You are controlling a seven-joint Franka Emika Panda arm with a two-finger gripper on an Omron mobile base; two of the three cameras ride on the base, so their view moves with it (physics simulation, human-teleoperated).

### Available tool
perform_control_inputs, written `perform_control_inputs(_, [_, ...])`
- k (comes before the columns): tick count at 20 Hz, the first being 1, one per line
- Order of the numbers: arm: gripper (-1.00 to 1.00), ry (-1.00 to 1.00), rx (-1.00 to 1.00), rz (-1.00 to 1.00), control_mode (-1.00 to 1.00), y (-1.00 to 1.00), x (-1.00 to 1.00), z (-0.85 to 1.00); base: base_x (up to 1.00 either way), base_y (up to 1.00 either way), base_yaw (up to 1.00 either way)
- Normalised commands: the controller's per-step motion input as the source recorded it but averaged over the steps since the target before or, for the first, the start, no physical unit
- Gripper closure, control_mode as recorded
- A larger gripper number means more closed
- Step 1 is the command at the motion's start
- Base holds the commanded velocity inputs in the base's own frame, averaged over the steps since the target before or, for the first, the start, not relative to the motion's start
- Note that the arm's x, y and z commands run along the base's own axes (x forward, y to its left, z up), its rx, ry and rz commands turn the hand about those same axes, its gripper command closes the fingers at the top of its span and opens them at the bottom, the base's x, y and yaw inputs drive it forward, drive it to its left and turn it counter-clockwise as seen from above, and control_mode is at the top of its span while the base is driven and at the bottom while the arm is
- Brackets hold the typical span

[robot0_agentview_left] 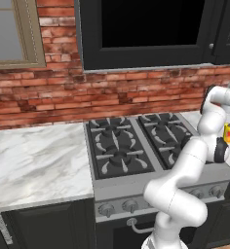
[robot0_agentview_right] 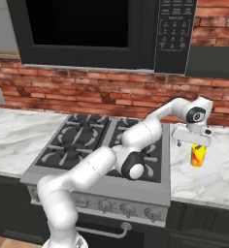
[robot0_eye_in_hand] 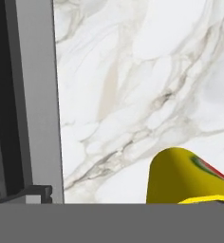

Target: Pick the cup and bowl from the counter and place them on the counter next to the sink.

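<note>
Cup first: the small straight-sided yellow cup (robot0_agentview_right: 198, 155) with a red-orange mark on its side stands upright on the white grey-veined marble counter (robot0_agentview_right: 218, 169), below the two-finger gripper (robot0_agentview_right: 196, 141), right of the black gas stove (robot0_agentview_right: 102, 140). The fingers are spread as wide as they go and hold nothing; in the right base view one is at the cup's rim, the other outside it to the left. By its look the cup is rigid, light and smooth, so probably slippery; a grip across the straight wall near mid-height, one finger on each side, seems safest. No readable writing shows; the mark is only a colour patch.
</note>
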Motion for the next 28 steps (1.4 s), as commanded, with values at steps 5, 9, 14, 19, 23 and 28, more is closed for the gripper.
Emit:
perform_control_inputs(5, [-1.00, 0.00, 0.00, 0.00, -1.00, -0.02, -0.17, -0.28, 0.00, 0.00, 0.00])
perform_control_inputs(9, [-1.00, 0.04, 0.00, -0.02, -1.00, -0.24, -0.20, -0.20, 0.00, 0.00, 0.00])
perform_control_inputs(14, [1.00, 0.01, 0.00, -0.01, -1.00, -0.06, 0.00, -0.02, 0.00, 0.00, 0.00])
perform_control_inputs(19, [1.00, 0.00, 0.00, 0.00, -1.00, 0.00, 0.00, 0.00, 0.00, 0.00, 0.00])
perform_control_inputs(23, [1.00, 0.00, 0.00, 0.00, -1.00, 0.00, -0.01, 0.00, 0.00, 0.00, 0.00])
perform_control_inputs(28, [1.00, 0.00, 0.00, 0.03, -1.00, 0.00, -0.28, 0.04, 0.00, 0.00, 0.00])
